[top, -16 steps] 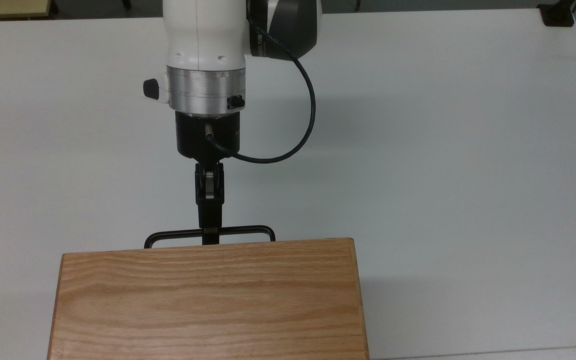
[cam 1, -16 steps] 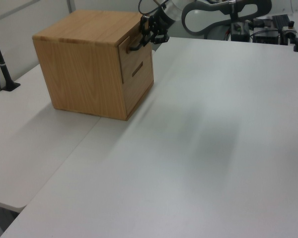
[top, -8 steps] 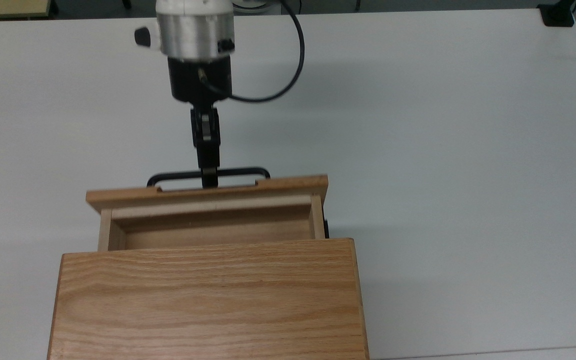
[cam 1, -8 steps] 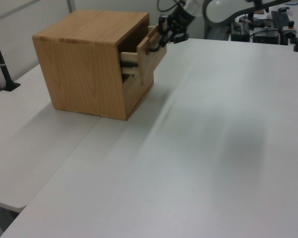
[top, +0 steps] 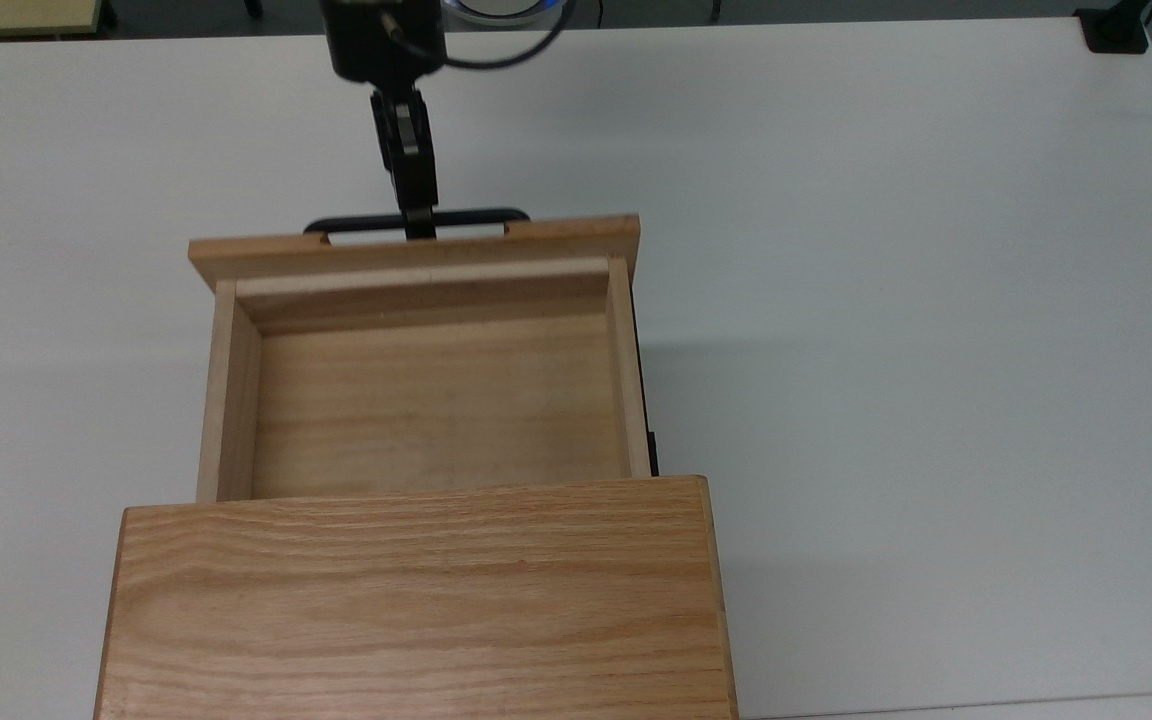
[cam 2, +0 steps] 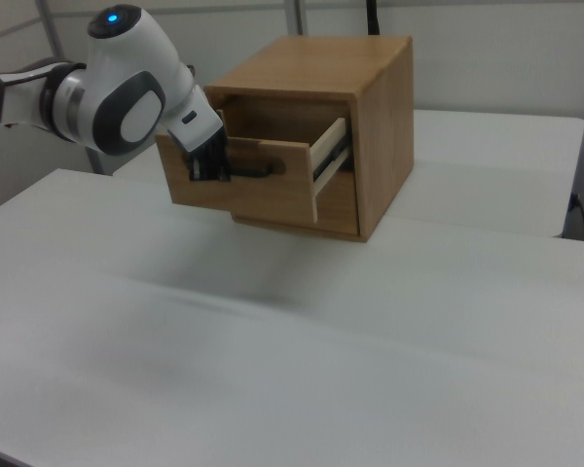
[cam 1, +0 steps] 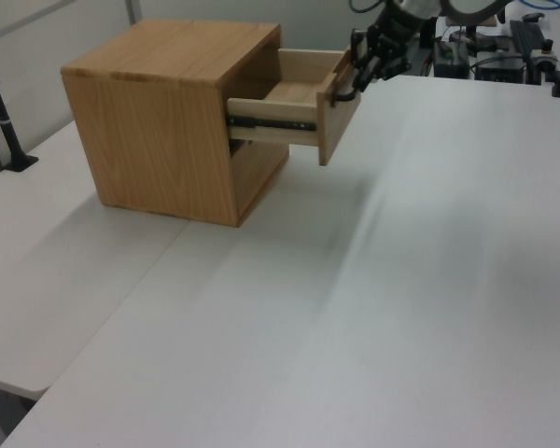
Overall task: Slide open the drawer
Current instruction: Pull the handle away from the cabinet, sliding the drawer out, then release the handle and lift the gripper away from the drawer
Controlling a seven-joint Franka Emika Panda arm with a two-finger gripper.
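The drawer (top: pixel 436 400), a light wooden tray with an oak front panel (top: pixel 414 250), stands pulled far out of the oak cabinet (top: pixel 416 600), and its inside is bare. Its thin black bar handle (top: pixel 356 222) runs along the panel's far side in the top view. My gripper (top: pixel 419 218) is shut on the middle of that handle, the arm reaching in from the top view's upper edge. In the left view the drawer (cam 1: pixel 294 93) juts to the right on a metal slide, with the gripper (cam 1: pixel 355 79) at its front. In the right view the gripper (cam 2: pixel 214 167) holds the handle (cam 2: pixel 258 170) on the panel (cam 2: pixel 273 195).
The cabinet sits on a wide white table (top: pixel 936 350) with bare surface around it. A black post (cam 1: pixel 5 121) stands at the left view's left edge. A small black mount (top: pixel 1116 30) sits at the table's far right corner in the top view. Equipment (cam 1: pixel 485 47) stands behind the table.
The drawer went from closed to pulled far out. My gripper kept hold of the handle and moved away from the cabinet, toward the top view's upper edge.
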